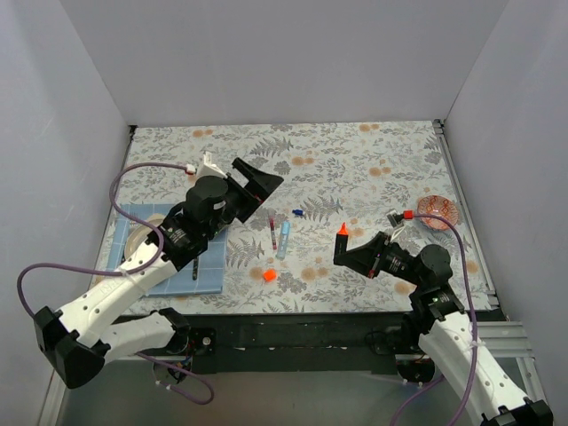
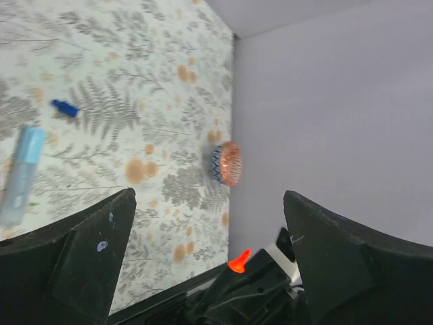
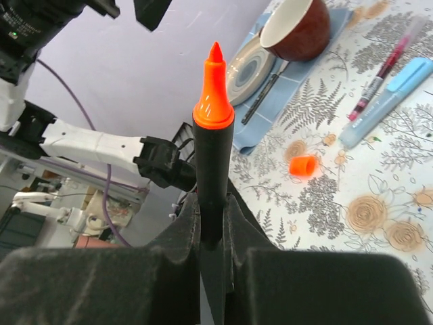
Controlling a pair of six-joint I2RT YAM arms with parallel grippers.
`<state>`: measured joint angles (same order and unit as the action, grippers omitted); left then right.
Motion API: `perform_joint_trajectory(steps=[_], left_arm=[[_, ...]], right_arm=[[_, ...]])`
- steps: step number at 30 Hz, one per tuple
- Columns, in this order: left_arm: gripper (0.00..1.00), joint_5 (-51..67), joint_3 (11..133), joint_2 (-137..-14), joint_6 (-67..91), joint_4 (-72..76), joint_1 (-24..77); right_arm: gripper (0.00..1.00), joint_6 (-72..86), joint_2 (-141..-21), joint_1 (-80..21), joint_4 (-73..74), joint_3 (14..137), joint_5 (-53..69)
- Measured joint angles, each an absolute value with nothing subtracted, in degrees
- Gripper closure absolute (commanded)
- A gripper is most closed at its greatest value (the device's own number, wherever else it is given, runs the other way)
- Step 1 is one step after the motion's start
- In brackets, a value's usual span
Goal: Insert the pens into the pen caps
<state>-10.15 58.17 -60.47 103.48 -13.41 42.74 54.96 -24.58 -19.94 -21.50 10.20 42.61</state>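
Left jaws stand wide apart with nothing between them. Right jaws are clenched on the black pen (image 3: 214, 145), whose orange tip points straight up above the right gripper (image 3: 213, 203). Only the left wrist view makes the spread of the left gripper (image 2: 210, 203) plain; the top view leaves it unclear.

The left arm reaches forward, its gripper lifted, left of the blue pen (image 1: 283, 240). The right arm is bent low, right of that pen.

A thin maroon pen (image 1: 273, 232) lies just left of the blue pen. The blue cap (image 1: 297, 213) lies beyond the blue pen and the orange cap (image 1: 269, 275) on its near side, both apart from it.

Well left, a brown bowl (image 3: 298, 30) sits beside a plate (image 3: 247, 68) on a mat (image 1: 211, 277); its inside is hidden. Far right lies a patterned dish (image 1: 437, 211).
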Motion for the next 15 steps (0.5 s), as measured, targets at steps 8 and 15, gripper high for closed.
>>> perform_joint_trajectory(steps=[8,15], left_arm=[[0.17,-18.2,54.6,-60.7,95.2,-29.3,42.6],[0.38,-13.3,52.5,-62.9,73.2,-33.9,42.6]], right_arm=[[0.99,51.0,-21.5,-19.9,-15.5,10.4,40.7],[0.99,44.2,-22.8,-19.9,-7.7,13.5,39.7]])
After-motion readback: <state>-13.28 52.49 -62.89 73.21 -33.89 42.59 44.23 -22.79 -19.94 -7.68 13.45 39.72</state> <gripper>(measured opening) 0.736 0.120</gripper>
